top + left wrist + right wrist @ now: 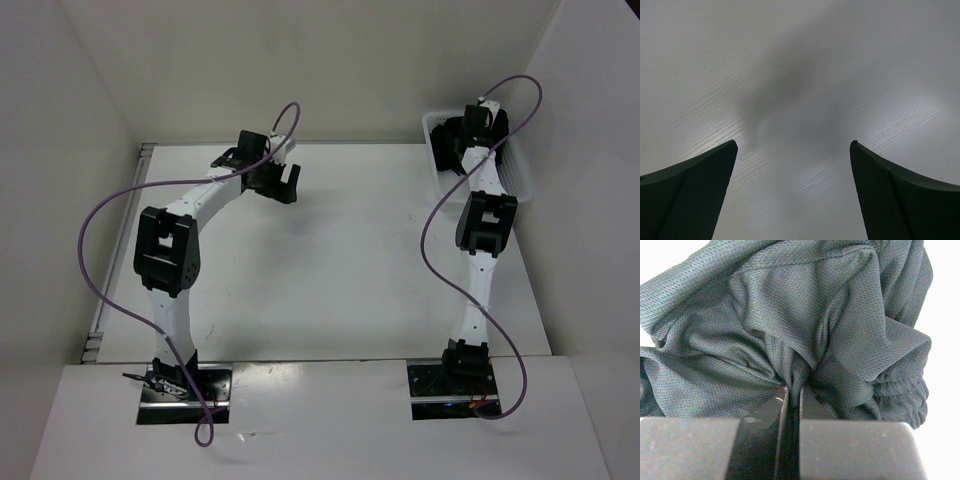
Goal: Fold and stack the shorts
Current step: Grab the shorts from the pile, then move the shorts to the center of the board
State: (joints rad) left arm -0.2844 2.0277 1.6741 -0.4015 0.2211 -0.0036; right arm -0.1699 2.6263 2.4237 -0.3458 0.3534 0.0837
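Observation:
The black shorts fill the right wrist view as bunched, creased mesh fabric. My right gripper is shut on a pinched fold of them, jaws nearly touching. In the top view the right gripper reaches into the white mesh basket at the back right; the shorts there are mostly hidden by the arm. My left gripper hovers over the bare table at the back left. In the left wrist view its fingers stand wide apart with only table between them.
White walls enclose the table on the left, back and right. The basket sits against the right wall. The two arm bases stand at the near edge, with purple cables looping beside each arm.

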